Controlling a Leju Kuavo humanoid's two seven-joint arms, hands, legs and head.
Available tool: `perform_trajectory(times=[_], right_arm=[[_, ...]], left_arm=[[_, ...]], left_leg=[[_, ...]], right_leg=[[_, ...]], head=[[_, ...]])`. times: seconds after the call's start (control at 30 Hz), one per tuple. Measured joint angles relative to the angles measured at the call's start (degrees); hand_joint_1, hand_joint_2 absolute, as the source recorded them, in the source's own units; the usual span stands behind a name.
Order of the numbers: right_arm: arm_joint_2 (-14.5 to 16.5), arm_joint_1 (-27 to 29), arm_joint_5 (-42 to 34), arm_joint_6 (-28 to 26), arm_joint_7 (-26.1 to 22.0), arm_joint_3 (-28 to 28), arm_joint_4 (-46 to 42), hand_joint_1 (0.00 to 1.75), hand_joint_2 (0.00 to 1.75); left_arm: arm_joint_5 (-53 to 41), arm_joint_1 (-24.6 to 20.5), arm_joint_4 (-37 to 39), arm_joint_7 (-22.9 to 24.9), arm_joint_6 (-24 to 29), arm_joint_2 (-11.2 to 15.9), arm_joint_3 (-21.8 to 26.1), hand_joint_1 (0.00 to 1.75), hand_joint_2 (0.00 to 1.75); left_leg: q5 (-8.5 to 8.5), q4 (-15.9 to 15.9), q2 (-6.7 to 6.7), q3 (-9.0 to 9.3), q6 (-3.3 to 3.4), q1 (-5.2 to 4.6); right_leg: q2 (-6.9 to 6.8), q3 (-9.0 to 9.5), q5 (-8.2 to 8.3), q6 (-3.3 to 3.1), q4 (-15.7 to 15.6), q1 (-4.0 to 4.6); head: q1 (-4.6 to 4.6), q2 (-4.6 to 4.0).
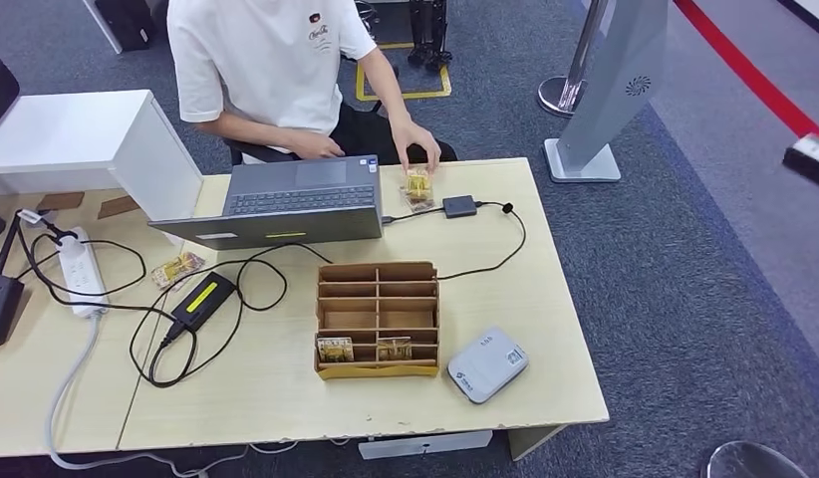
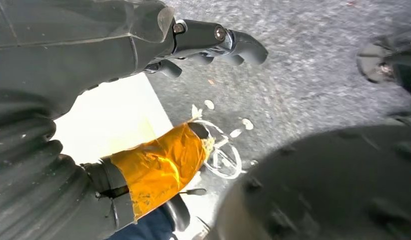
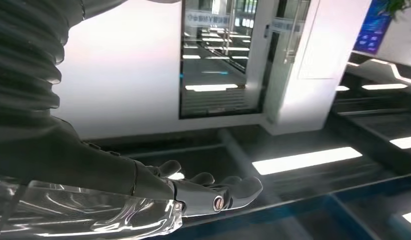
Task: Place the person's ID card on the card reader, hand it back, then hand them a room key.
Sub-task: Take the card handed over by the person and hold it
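Note:
The person's hand (image 1: 415, 139) presses a yellowish ID card (image 1: 417, 186) onto the far edge of the table, beside the laptop. A grey-white card reader (image 1: 488, 363) lies near the front right. A cardboard organizer (image 1: 377, 319) holds room key cards (image 1: 335, 349) in its front row. My left hand (image 2: 143, 45) hangs over grey carpet, fingers apart from its orange-taped thumb (image 2: 161, 167), holding nothing. My right hand (image 3: 193, 192) is stretched out flat and empty, with a ceiling and glass doors behind it.
An open laptop (image 1: 286, 204) stands at the back, with its charger (image 1: 202, 302) and cables to the left. A power strip (image 1: 82, 269) and a loose card (image 1: 176, 269) lie left. A small black adapter (image 1: 459, 206) sits by the ID card. A seated person (image 1: 276, 70) faces me.

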Motion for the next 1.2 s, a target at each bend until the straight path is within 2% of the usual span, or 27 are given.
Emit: perform_trajectory(times=[0.1, 0.3, 0.37, 0.5, 0.67, 1.03, 1.13, 1.2], right_arm=[[-0.05, -6.54, 0.64, -1.73, 0.01, 3.12, 7.42, 0.0, 1.75], [0.25, -10.78, -0.23, -2.69, -0.12, 6.16, 14.12, 0.0, 1.75], [0.02, -8.37, -3.27, -1.26, 0.61, 6.45, 11.6, 0.0, 1.75], [-0.57, -1.65, -6.69, 5.09, 6.17, 7.3, -0.51, 0.0, 1.75], [-0.13, -1.67, -5.32, 0.86, 4.87, 10.05, -3.31, 0.0, 1.75], [4.61, 2.37, -3.78, 2.16, 9.08, 14.4, -13.01, 0.0, 1.75], [6.16, 3.0, -2.83, 3.2, 9.24, 15.37, -15.32, 0.0, 1.75], [7.68, 3.76, -2.18, 4.38, 9.83, 16.26, -17.45, 0.0, 1.75]], left_arm=[[0.01, 0.09, 0.01, -0.06, -0.28, 0.08, -0.08, 0.0, 1.75], [0.12, 0.01, 0.0, -0.13, -0.49, 0.07, -0.14, 0.0, 1.75], [0.6, -0.01, -0.01, -0.09, -0.17, -0.03, -0.14, 0.0, 1.75], [1.13, 0.07, 0.0, 0.11, 0.25, -0.29, -0.14, 0.0, 1.75], [1.52, -0.02, 0.0, 0.05, 0.18, -0.38, -0.23, 0.0, 1.75], [1.56, -0.04, -0.01, -1.8, 0.22, -0.51, -1.32, 0.0, 1.75], [0.35, -0.07, -0.01, -4.23, 0.62, -0.57, -1.95, 0.0, 1.75], [-1.74, -0.13, -0.01, -8.52, 1.45, -0.58, -2.99, 0.0, 1.75]], left_leg=[[0.02, 0.0, -0.31, -0.05, -0.03, 0.08], [0.01, -0.01, -0.45, -0.13, -0.03, 0.04], [0.0, -0.01, -0.45, -0.12, -0.02, 0.07], [-0.02, -0.05, -0.35, -0.17, 0.01, 0.0], [-0.01, -0.05, -0.31, -0.18, 0.0, -0.02], [0.02, -0.06, -0.38, -0.19, -0.04, -0.02], [0.02, -0.06, -0.29, -0.18, -0.04, -0.01], [0.01, -0.07, -0.21, -0.15, -0.04, -0.01]], right_leg=[[-0.32, 0.08, -0.01, 0.0, -0.02, 0.09], [-0.46, 0.03, -0.04, -0.01, -0.02, 0.08], [-0.46, 0.06, -0.05, -0.02, -0.04, 0.14], [-0.39, -0.08, -0.05, -0.03, 0.01, 0.06], [-0.38, -0.07, -0.05, -0.03, 0.04, 0.08], [-0.41, -0.07, -0.05, -0.03, 0.05, 0.09], [-0.34, -0.08, -0.05, -0.04, 0.05, 0.09], [-0.27, -0.09, -0.05, -0.04, 0.05, 0.1]], head=[[-0.08, 0.0], [-0.11, 0.01], [-0.09, 0.0], [-0.13, -0.01], [-0.1, 0.01], [-0.1, 0.01], [-0.1, 0.01], [-0.12, 0.01]])
